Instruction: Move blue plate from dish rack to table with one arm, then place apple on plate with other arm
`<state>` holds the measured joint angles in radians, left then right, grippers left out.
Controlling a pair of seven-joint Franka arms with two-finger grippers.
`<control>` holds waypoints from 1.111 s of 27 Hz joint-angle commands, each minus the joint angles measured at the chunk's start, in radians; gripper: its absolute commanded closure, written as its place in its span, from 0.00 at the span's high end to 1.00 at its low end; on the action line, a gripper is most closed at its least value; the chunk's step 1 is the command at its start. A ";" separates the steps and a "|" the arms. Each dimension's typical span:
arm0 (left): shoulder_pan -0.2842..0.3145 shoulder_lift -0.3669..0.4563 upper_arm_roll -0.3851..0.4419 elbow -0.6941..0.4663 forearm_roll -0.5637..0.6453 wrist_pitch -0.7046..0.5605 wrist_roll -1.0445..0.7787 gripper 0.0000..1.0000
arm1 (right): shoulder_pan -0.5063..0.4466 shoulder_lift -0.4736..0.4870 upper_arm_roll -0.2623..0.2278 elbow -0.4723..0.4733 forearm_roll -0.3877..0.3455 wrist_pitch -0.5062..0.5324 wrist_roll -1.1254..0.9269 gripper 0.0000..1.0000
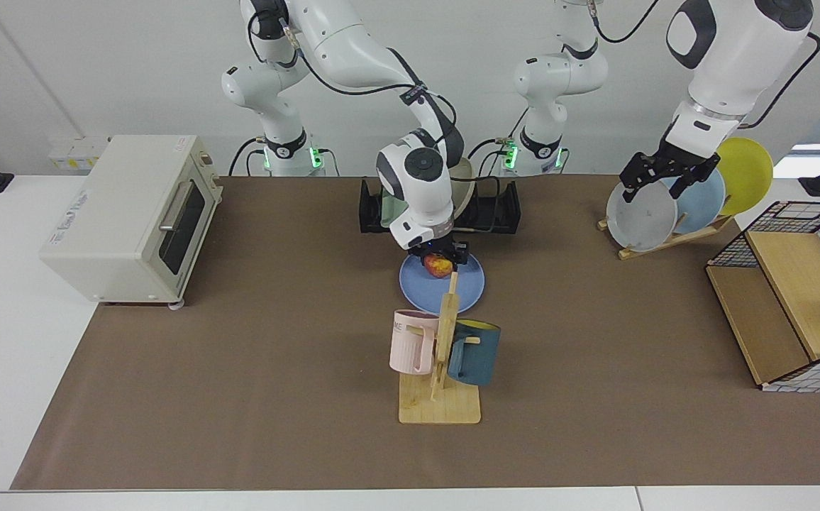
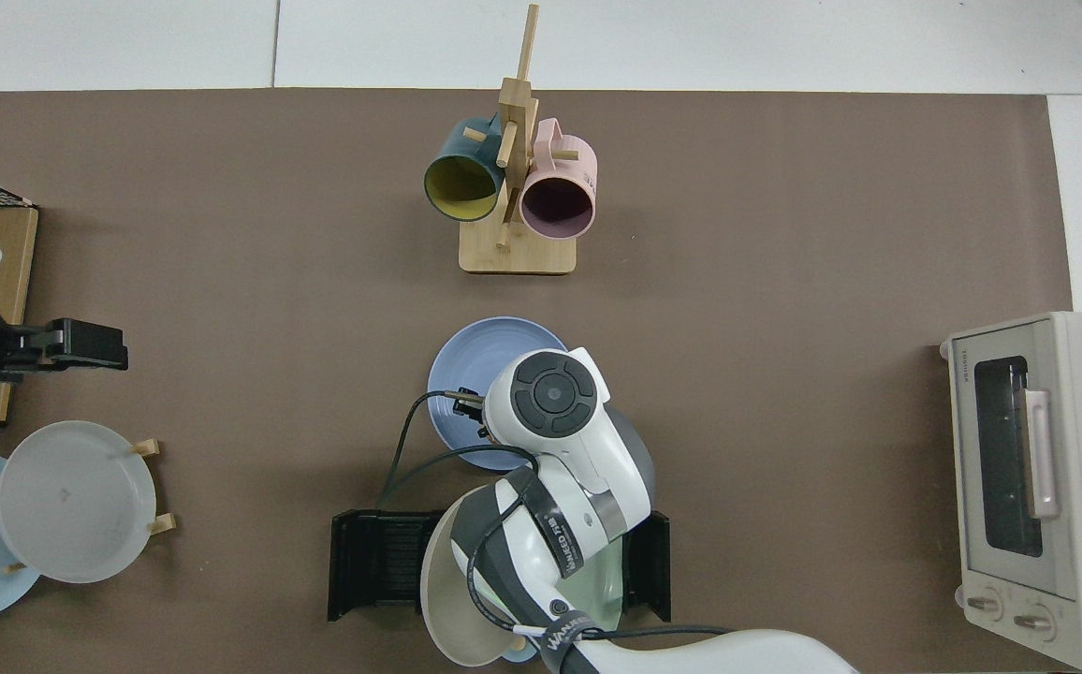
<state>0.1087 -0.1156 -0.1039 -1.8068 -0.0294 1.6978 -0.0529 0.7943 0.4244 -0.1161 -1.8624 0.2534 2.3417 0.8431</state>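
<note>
Right gripper (image 1: 440, 257) is letting go of the apple (image 1: 438, 266) on the blue plate (image 1: 467, 287); left gripper (image 1: 662, 177), fingers spread, waits above the grey plate (image 1: 640, 216)

Bright, even overhead light; soft short shadows on mat (image 1: 240, 369); both views sharp, no glare.

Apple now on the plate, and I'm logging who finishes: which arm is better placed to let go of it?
The right arm. Its pincer is already letting go of the apple on the blue plate. The left pincer waits far off by the wooden plate stand, holding nothing.
</note>
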 commanded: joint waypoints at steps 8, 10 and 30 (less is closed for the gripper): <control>-0.030 -0.052 0.019 -0.066 -0.004 0.059 0.010 1.00 | -0.018 -0.050 -0.023 0.065 0.009 -0.100 0.010 1.00; -0.030 -0.052 0.019 -0.066 -0.004 0.060 0.008 1.00 | -0.039 -0.068 -0.023 0.065 0.001 -0.104 -0.001 1.00; -0.033 -0.052 0.021 -0.068 -0.003 0.059 0.002 1.00 | -0.415 -0.190 -0.023 0.068 -0.105 -0.183 -0.671 1.00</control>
<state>0.0870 -0.1447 -0.0974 -1.8451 -0.0294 1.7339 -0.0526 0.4535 0.2565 -0.1557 -1.7900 0.1982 2.1704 0.2966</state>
